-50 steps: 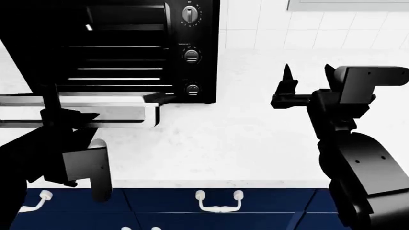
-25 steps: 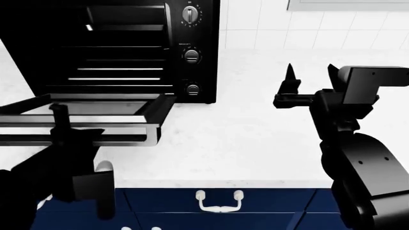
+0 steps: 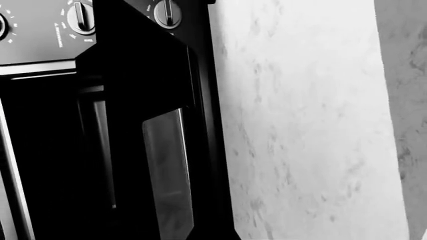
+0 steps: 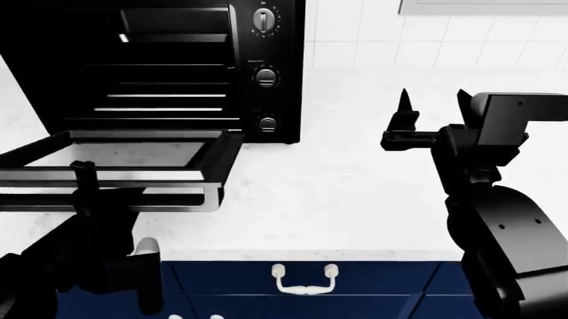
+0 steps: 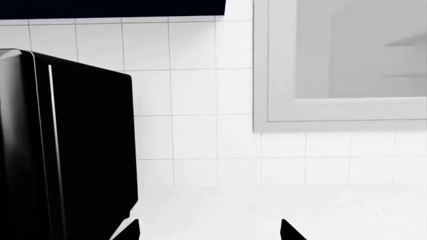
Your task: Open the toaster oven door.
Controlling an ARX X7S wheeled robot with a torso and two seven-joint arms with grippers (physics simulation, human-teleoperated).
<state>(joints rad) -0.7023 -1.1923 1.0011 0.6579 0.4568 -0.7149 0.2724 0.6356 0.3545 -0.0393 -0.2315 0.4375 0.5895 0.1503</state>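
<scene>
The glossy black toaster oven (image 4: 151, 60) stands at the back left, with its knobs (image 4: 265, 20) in a column and wire racks showing inside. Its door (image 4: 222, 149) hangs open, not yet level, with the bar handle (image 4: 169, 201) along the near edge. My left gripper (image 4: 84, 183) is at that handle and looks shut on it. The left wrist view shows the door glass (image 3: 167, 170) and knobs (image 3: 167, 11), but the fingers are lost in black. My right gripper (image 4: 432, 100) is open and empty, well right of the oven. Its view (image 5: 210, 231) shows the oven's side (image 5: 67, 150).
The oven sits on a white counter (image 4: 337, 199). Navy cabinet doors with white handles (image 4: 304, 279) run below the counter's front edge. A white tiled wall (image 4: 373, 33) and a grey window frame (image 5: 340, 65) stand behind.
The door has swung down further but is not yet level. My left gripper has moved down and toward me with the handle. The right arm has barely moved.
</scene>
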